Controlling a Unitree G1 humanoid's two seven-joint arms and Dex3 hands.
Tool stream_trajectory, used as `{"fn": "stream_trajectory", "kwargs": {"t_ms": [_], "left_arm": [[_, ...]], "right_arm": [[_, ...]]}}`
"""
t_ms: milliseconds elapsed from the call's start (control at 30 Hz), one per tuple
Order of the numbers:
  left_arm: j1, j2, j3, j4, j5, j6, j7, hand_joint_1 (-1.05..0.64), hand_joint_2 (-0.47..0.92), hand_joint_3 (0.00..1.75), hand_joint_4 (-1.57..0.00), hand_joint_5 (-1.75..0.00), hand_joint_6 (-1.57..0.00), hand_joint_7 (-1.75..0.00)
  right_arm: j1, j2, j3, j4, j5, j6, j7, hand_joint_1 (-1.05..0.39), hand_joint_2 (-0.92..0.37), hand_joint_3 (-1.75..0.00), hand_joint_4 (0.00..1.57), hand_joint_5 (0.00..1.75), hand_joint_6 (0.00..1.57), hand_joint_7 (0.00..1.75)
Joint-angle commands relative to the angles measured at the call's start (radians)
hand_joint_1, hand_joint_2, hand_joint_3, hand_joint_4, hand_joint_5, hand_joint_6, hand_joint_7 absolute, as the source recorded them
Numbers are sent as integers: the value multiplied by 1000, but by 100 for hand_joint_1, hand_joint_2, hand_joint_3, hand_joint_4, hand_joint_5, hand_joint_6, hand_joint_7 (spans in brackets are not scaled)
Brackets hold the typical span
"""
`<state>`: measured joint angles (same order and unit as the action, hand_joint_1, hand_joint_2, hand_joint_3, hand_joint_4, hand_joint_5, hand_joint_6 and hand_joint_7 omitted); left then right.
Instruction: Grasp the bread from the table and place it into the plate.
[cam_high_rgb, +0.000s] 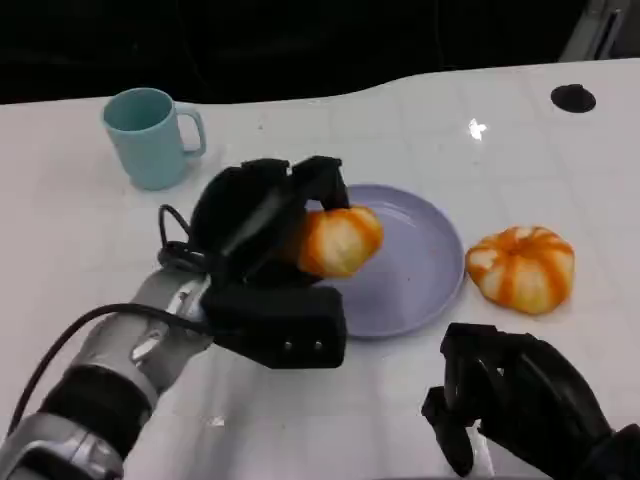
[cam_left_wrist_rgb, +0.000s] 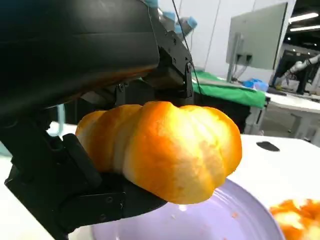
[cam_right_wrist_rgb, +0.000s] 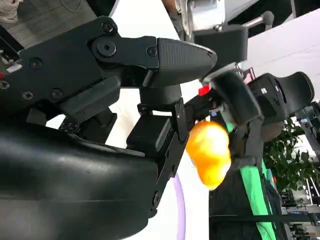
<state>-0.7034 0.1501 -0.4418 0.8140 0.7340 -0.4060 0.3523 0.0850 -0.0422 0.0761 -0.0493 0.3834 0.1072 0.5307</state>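
Now: left hand (cam_high_rgb: 262, 232) fingers clasp a bread roll (cam_high_rgb: 340, 240) above the purple plate (cam_high_rgb: 420, 262) | second roll (cam_high_rgb: 520, 266) on surface just right of plate | right hand (cam_high_rgb: 510, 395) empty, fingers curled, low near front edge

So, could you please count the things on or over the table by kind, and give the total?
Bread rolls: 2, one held by the left hand over the plate, one on the table
Plate: 1
Mug: 1
Total: 4
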Motion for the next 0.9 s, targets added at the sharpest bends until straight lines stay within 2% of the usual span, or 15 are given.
{"fn": "stream_trajectory", "kwargs": {"t_ms": [33, 133, 167, 233, 267, 333, 367, 400, 467, 533, 567, 633, 733, 900], "left_arm": [[-79, -34, -20, 137, 1, -16, 56, -20, 40, 129, -96, -175, -75, -175], [-112, -53, -26, 183, -15, 8, 9, -22, 45, 129, -92, -175, -72, -175], [-120, -58, -26, 192, -22, 16, -14, -23, 49, 124, -89, -175, -70, -165], [-131, -62, -35, 196, -23, 34, -50, -23, 55, 99, -78, -173, -73, -104], [-135, -61, -43, 193, -17, 43, -63, -27, 65, 69, -70, -147, -68, -61], [-139, -51, -69, 177, 10, 66, -90, -34, 80, 35, -61, -116, -64, -22], [-140, -45, -81, 166, 20, 77, -107, -42, 87, 22, -48, -87, -54, -9], [-140, -39, -92, 154, 28, 90, -127, -47, 90, 19, -41, -74, -47, -5], [-138, -26, -106, 124, 37, 116, -182, -63, 92, 25, -22, -53, -33, -1], [-133, -11, -112, 91, 32, 131, -248, -75, 92, 33, -7, -44, -20, 0], [-130, -4, -113, 74, 27, 135, -285, -81, 92, 37, -3, -32, -11, 0], [-123, 11, -115, 41, 23, 143, -335, -88, 92, 43, -1, -16, -3, 0], [-109, 28, -113, 4, 23, 143, -357, -93, 92, 46, 0, -11, -3, -2], [-77, 58, -88, -62, -16, 119, -382, -94, 92, 48, -6, -15, -10, -5]], "right_arm": [[4, -7, -9, 6, 2, -8, 1, -95, -75, -66, 122, 166, 104, 151], [5, -6, -8, 3, 1, -5, -2, -95, -75, -67, 122, 166, 104, 151], [5, -6, -7, 2, 0, -6, -2, -95, -74, -68, 122, 166, 104, 151], [5, -5, -6, 1, 1, -5, -3, -95, -74, -68, 123, 166, 104, 151], [5, -5, -6, 0, 1, -4, -3, -95, -74, -68, 123, 166, 104, 152], [6, -6, -6, 0, 0, -6, -3, -95, -74, -69, 123, 166, 104, 152], [6, -5, -6, 0, 0, -9, -2, -94, -74, -69, 122, 166, 104, 152], [6, -5, -6, 1, 0, -12, 0, -94, -74, -70, 122, 166, 104, 152], [6, -6, -5, 2, -1, -13, 1, -94, -73, -70, 122, 166, 103, 152], [5, -6, -5, 2, -2, -14, 0, -94, -74, -70, 122, 166, 104, 153], [5, -6, -5, 1, -1, -12, -2, -94, -74, -70, 121, 166, 104, 153], [5, -6, -6, -2, 1, -7, -3, -94, -74, -70, 121, 166, 104, 153], [6, -6, -5, -5, -1, -7, -7, -95, -74, -70, 121, 166, 104, 154], [4, -7, -7, -5, 0, -8, -6, -94, -74, -70, 121, 167, 103, 154]]}}
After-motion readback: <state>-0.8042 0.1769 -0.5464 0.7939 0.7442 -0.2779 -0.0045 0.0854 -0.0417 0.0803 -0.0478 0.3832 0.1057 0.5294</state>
